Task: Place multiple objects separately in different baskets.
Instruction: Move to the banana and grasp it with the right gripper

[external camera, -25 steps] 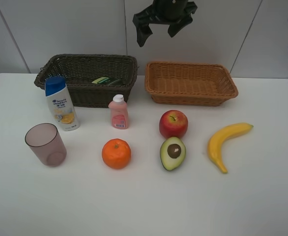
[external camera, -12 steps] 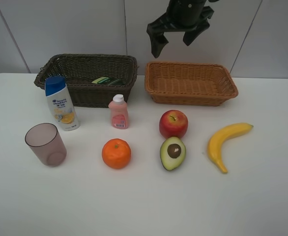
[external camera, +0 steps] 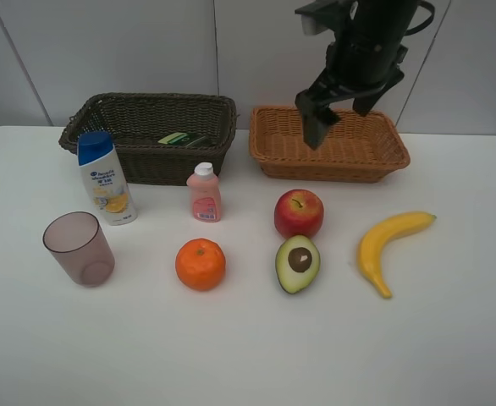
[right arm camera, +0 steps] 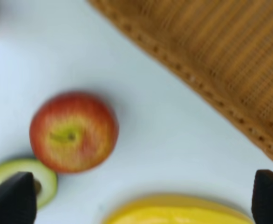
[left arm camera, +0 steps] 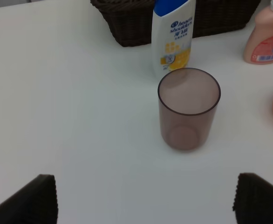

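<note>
You have two baskets (external camera: 159,165) (external camera: 341,172), two bottles (external camera: 104,182) (external camera: 205,194) (external camera: 183,138), one cup (external camera: 79,248), one apple (external camera: 299,213), one orange (external camera: 201,264), one banana (external camera: 383,241), one avocado half (external camera: 297,264).

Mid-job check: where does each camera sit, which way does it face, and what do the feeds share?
Exterior high: mounted high at the table's front, facing down toward the back wall; shows the right end effector, open by the tan basket.
Left wrist: on the left arm, facing down at the mauve cup and shampoo bottle; the left end effector shows its open tips.
Right wrist: above the apple, banana and tan basket's rim; its own open tips show.
Shared: exterior and left wrist both show the mauve cup.
</note>
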Controlling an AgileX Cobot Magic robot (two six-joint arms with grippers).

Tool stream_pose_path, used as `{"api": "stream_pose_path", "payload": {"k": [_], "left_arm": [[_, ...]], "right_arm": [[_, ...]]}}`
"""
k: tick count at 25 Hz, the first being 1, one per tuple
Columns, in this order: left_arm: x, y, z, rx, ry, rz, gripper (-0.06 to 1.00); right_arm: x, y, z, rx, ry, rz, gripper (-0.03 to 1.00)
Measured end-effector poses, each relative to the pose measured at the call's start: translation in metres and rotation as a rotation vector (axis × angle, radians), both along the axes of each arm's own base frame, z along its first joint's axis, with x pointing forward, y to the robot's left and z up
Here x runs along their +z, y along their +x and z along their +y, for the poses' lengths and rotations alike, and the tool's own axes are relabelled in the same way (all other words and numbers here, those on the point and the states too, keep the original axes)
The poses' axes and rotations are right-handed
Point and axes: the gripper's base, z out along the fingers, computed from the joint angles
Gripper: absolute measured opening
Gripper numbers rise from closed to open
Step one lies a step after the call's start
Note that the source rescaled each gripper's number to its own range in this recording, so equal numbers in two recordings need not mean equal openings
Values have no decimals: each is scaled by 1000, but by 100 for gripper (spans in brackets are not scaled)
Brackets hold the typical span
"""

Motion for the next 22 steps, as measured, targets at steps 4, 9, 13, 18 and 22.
{"api": "stream_pose_path", "payload": {"k": [4, 9, 13, 18, 22], "left_arm": [[0, 0, 0, 0, 0, 0, 100], [0, 0, 0, 0, 0, 0, 100], [0, 0, 0, 0, 0, 0, 100], [0, 0, 0, 0, 0, 0, 100], [0, 0, 0, 0, 0, 0, 100]], "right_arm": [[-16, -13, -19, 119, -55, 71, 97], [-32, -24, -40, 280, -100, 92, 97], [-49, -26, -54, 394, -128, 92, 97], [-69, -30, -65, 573, -170, 98, 97], [-80, -33, -72, 704, -199, 106, 97]]}}
